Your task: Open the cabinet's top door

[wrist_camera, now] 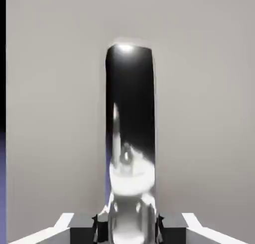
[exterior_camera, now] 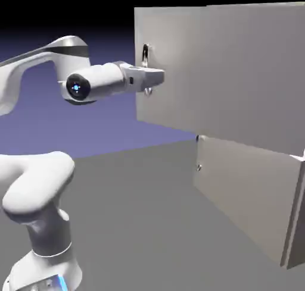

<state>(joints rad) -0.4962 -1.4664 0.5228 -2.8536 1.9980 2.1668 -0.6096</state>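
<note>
Top door, a flat light-grey rectangular panel, stood swung partway out from the tall light-grey box cabinet, its free edge toward the arm and standing proud of the plain grey lower panel beneath it. Short vertical metallic bar handle sat near that free edge. White arm's pincer was at the handle; in the hand view the chrome bar rose large between the two grey fingertips, which sat close against its base on both sides. Judged: pincer clenched on the handle.

Risks, as judgement:
- The bar looked smooth and polished. A pull not following the door's arc could slide the tips along it or off its end.
- Grip appeared low on the bar in the hand view; any twist of the wrist as the door swung might lever the tips loose.
- Arm looked folded, its elbow bent back away from the door; further swing could still strain its reach and stall the door short of full opening.

Hard to make out:
- Actual contact of pads on metal was masked by the bar's reflections.
- Hinge side not clearly shown; cabinet's right part cut off by the exterior view's edge.
- Interior behind the door hidden.
- Tabletop grey, featureless.
</note>
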